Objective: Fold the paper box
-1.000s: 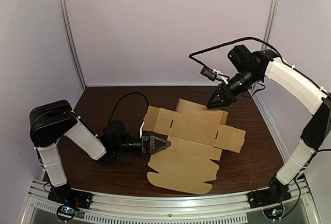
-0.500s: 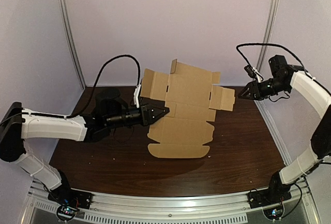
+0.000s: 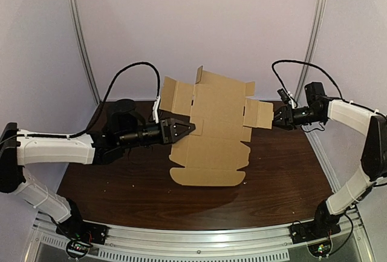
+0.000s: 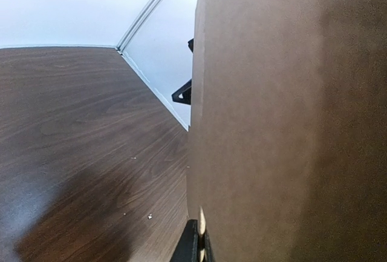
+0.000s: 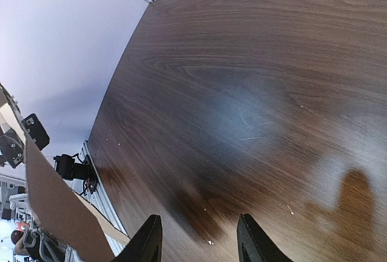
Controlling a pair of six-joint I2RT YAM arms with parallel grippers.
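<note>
The flat, unfolded cardboard box (image 3: 213, 134) stands tilted up off the table, its lower flap near the wood. My left gripper (image 3: 188, 129) is shut on the box's left edge; the left wrist view shows the brown sheet (image 4: 290, 123) filling the right side, pinched between the black fingers (image 4: 192, 247). My right gripper (image 3: 277, 118) hovers just off the box's right side flap, open and holding nothing. In the right wrist view its two fingertips (image 5: 150, 238) frame bare wood, and a cardboard edge (image 5: 54, 213) shows at the lower left.
The dark wooden table (image 3: 284, 177) has purple walls behind and at both sides. Black cables loop above both arms (image 3: 139, 68). An aluminium rail (image 3: 199, 238) runs along the near edge.
The left gripper has lifted the box from flat on the table to tilted upright. The right arm swung down and to the right, then came back in toward the right flap.
</note>
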